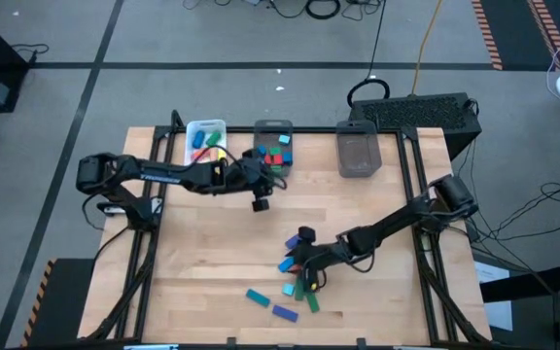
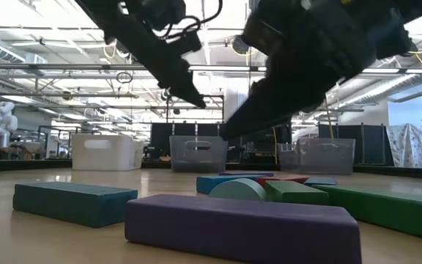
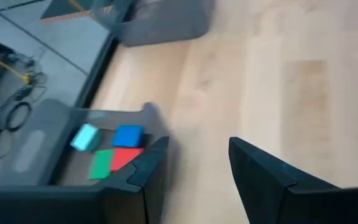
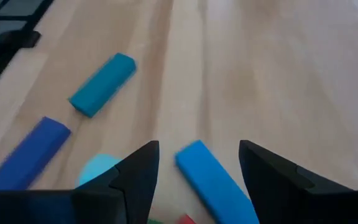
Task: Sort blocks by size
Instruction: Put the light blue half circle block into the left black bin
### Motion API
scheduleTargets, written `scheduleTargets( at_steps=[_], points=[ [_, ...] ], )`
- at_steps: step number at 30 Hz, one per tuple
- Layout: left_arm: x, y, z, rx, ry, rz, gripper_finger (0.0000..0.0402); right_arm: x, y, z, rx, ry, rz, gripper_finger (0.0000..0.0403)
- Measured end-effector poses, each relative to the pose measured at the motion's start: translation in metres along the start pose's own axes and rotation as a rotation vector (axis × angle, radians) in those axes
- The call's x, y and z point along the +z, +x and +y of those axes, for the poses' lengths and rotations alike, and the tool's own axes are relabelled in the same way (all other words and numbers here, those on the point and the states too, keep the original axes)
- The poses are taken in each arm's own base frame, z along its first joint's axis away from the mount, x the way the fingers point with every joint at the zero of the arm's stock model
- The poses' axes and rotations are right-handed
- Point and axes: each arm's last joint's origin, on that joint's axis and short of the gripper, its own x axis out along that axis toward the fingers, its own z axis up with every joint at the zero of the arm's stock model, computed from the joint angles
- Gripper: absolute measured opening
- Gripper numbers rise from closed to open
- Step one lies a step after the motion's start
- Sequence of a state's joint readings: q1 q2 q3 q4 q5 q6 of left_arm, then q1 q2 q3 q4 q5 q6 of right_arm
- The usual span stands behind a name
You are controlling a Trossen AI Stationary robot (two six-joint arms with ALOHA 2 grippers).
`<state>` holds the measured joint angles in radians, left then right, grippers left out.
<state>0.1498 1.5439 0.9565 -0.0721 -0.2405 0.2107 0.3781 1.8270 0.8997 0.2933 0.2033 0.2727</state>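
Note:
Loose blocks lie flat in a cluster (image 1: 297,282) on the table's near half: a teal bar (image 4: 101,84), a dark blue bar (image 4: 33,152), a pale blue rounded piece (image 4: 99,168) and a bright blue bar (image 4: 213,180). My right gripper (image 4: 197,171) is open and slants down over this cluster. Its fingers stand on either side of the bright blue bar without touching it. My left gripper (image 3: 197,168) is open with nothing between its fingers. It hovers beside the middle grey bin (image 1: 273,131), which holds blue, red and green blocks (image 3: 120,149).
A white tray (image 1: 205,124) with several blocks stands at the far left of the row, and another grey bin (image 1: 356,151) at the far right. In the low view a purple bar (image 2: 240,224), a teal bar (image 2: 72,202) and a green bar (image 2: 387,209) lie nearest.

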Motion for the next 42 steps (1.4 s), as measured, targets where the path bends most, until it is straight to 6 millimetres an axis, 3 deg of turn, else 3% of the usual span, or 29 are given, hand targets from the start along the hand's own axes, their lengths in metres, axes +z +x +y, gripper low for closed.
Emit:
scheduleTargets(
  at_steps=[13, 18, 35, 42],
  points=[
    [0.013, -0.021, -0.063, -0.16, -0.087, -0.072, 0.0168, 0.011, 0.028, 0.045, 0.011, -0.065, 0.198, 0.0229],
    [0.018, -0.03, -0.082, -0.208, -0.063, -0.127, 0.0168, 0.014, 0.029, 0.056, 0.035, -0.063, 0.232, 0.0229],
    [0.023, -0.034, -0.088, -0.217, -0.039, -0.186, 0.0168, -0.004, 0.041, 0.052, 0.034, -0.022, 0.335, 0.0227],
    [0.022, -0.034, -0.089, -0.227, -0.041, -0.177, 0.0168, -0.003, 0.043, 0.044, 0.019, -0.024, 0.345, 0.0177]
  ],
)
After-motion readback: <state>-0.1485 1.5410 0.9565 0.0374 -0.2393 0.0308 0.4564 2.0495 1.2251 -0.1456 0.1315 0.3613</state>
